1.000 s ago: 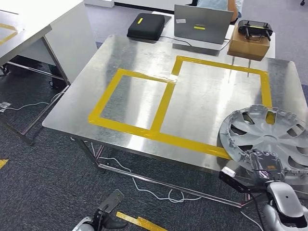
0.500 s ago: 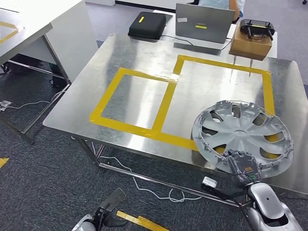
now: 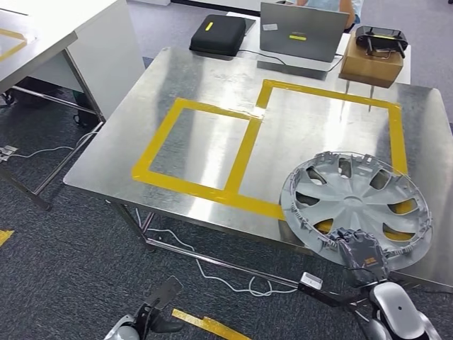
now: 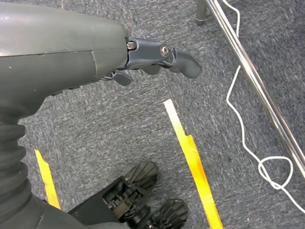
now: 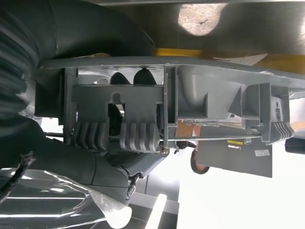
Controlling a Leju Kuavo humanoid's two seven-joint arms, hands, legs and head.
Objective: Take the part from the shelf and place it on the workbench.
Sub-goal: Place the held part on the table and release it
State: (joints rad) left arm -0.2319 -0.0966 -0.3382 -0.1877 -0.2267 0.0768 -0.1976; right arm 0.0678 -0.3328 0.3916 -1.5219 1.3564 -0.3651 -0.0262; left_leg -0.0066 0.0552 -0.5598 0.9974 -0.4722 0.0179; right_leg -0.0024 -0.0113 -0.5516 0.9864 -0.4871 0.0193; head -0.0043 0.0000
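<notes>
1. Hanging low over the grey carpet at the near left, the left hand [image 3: 140, 324] holds nothing; the left wrist view shows its dark fingers [image 4: 169, 59] slightly bent above a yellow floor strip [image 4: 192, 164] and a white cable [image 4: 251, 143].
2. A white side table [image 3: 64, 42] stands at the far left, with open carpet between it and the workbench [image 3: 176, 85].
3. The workbench is a bare steel sheet marked with yellow tape [image 3: 243, 152] into two adjoining rectangles, the smaller on the left and the larger on the right; both interiors show bare metal apart from where the part overlaps.
4. Along the far edge sit a black case [image 3: 220, 35], a grey laptop [image 3: 301, 32] and a cardboard box [image 3: 371, 65] with a dark device on top, all well apart from the part.
5. The part is a silver hubcap [image 3: 355, 205], round, with curved spokes and dark openings between them. It sits at the near right of the workbench, covering the near right corner of the larger taped rectangle, its near rim reaching the table's front edge.
6. The right hand [image 3: 360, 251] grips the hubcap's near rim, fingers closed over the edge; the right wrist view shows the ribbed grey clips on the rim's upper side close up. Whether the hubcap rests flat on the steel cannot be told.
</notes>
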